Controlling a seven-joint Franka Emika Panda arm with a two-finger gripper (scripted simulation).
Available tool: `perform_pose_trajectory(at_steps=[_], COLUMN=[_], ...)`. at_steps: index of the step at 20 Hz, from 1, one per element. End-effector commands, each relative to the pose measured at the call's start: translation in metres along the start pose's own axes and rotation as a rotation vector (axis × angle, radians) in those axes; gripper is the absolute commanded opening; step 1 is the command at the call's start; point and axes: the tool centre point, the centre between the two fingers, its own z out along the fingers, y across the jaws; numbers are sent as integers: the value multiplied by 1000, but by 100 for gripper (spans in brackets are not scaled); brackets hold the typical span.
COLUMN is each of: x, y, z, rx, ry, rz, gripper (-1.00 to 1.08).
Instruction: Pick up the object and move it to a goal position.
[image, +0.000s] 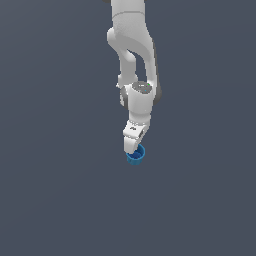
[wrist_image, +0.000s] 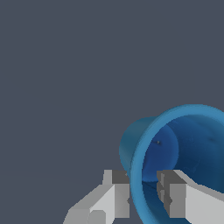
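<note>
Cup (wrist_image: 183, 144) wall btwn fingers (wrist_image: 118, 192)

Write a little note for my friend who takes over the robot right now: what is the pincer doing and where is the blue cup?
Pincer: open around the blue cup's rim, one finger outside the wall, the other inside the hollow.
Cup: upright, at the pincer's tip in the exterior view.
Done: the reach.
Left: shut the pincer on the cup, carry it to the goal, which no picture shows, then let go.
</note>
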Motion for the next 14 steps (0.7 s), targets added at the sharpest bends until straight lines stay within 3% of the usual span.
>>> perform_pose_trajectory(at_steps=[1, 14], x=[0, -5], y=[-1, 21], z=[1, -34], rx=[2, 1], ry=[-1, 0], rz=[-1, -1], gripper=[-100, -100])
